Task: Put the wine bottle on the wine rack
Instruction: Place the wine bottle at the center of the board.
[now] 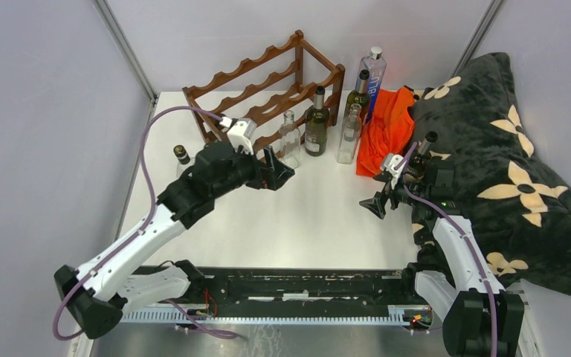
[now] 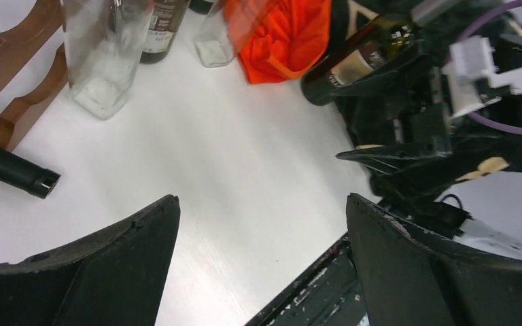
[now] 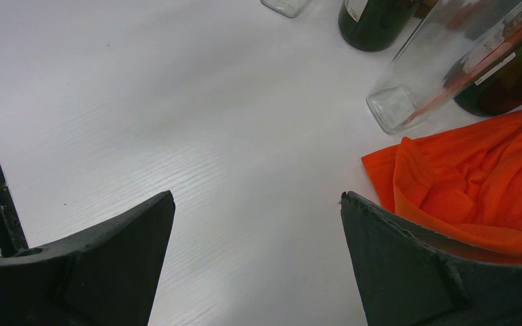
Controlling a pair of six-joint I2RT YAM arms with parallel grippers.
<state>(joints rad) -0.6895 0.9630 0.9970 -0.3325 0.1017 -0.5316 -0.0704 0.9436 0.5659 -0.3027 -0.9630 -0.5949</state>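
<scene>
Here's the white surface (image 1: pixel 305 223), boxed in by pale grey walls (image 1: pixel 44 111) with a metal strut (image 1: pixel 123 44) climbing the back left corner. At the near edge a black rail (image 1: pixel 297 286) carries both arm bases. Back left, the wine rack (image 1: pixel 298 63) sits at an angle close to the rear wall. Right in front of it is a line of glass. The wine bottle (image 1: pixel 316 128), dark with a label, stands upright on the surface just beside the rack's front corner and not on it. A small clear bottle (image 1: pixel 290 141) stands to its left and a second clear bottle (image 1: pixel 350 137) to its right. Behind those are a green bottle (image 1: pixel 357 93) and a tall blue bottle (image 1: pixel 373 78). An orange cloth (image 1: pixel 386 130) lies crumpled next to them, and a black blanket (image 1: pixel 505 149) with cream flowers is heaped over the whole right side. The left arm reaches across the middle. Its fingers (image 1: pixel 279 172) are spread wide with only bare surface between them, close to the small clear bottle but not touching it. Past that arm a dark bottle neck (image 1: pixel 184 156) pokes out, its body hidden. The right arm's fingers (image 1: pixel 375 206) are also apart and hold nothing, hovering over the surface beside the orange cloth. Another dark bottle (image 2: pixel 363 58) stands upright at the blanket's edge by the right wrist.
</scene>
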